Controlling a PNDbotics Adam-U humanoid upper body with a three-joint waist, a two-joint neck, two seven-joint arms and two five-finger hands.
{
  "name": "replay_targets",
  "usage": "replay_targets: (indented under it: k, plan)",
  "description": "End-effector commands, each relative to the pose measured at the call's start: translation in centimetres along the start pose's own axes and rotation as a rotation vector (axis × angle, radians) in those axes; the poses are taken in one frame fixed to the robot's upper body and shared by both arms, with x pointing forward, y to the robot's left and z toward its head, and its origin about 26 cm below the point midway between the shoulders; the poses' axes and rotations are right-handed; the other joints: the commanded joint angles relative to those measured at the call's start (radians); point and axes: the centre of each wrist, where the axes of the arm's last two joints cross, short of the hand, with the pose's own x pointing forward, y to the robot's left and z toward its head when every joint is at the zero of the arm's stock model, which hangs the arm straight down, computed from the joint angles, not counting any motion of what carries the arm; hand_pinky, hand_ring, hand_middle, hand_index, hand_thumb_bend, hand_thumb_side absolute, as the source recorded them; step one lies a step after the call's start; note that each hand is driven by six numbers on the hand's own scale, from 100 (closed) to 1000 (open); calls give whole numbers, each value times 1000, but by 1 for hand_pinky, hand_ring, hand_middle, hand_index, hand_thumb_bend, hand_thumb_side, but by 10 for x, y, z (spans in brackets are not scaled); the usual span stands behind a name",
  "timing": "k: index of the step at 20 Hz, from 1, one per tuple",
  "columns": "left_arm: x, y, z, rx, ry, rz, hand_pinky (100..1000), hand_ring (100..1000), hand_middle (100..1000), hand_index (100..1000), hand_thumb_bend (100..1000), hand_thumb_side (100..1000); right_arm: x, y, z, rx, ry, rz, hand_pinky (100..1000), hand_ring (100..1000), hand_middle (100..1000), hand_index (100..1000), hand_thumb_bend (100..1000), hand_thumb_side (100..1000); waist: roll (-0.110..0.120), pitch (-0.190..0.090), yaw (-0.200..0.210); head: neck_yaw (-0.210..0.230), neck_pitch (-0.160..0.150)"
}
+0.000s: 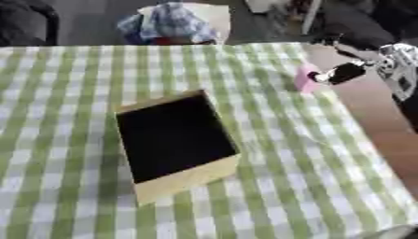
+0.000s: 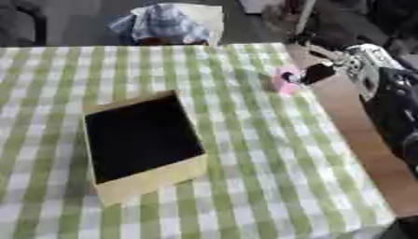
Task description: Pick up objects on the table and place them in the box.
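Currently the desk, covered in a green checked cloth, carries an open yellow box near its centre, its interior dark and apparently empty. Well apart from it, at the desk's right edge, sits a small pink object. The right robot hand reaches in beside this object, touching it or nearly so; whether its fingers have closed cannot be determined. Step in hand: grasping. Next move: secure the object, lift, carry leftward over the box.

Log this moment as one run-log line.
right hand: fingers at pink object, near cloth's right edge | box: open, looks empty | left hand: not in view
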Motion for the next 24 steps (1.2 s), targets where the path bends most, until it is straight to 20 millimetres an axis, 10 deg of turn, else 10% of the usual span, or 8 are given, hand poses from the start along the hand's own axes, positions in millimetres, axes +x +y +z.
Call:
replay_targets:
  k: [1,24]
  plan:
    - [8,7,-5,1,-31,-19,786,530,519,723,100,877,-9,-12,3,-27,44,9,831,919,946,1000,326,573,4,-11,3,-5,-10]
    - [8,6,-7,3,-36,-7,786,528,517,721,100,881,-15,10,-3,9,129,-45,828,906,927,1000,299,603,1,0,31,-13,-10]
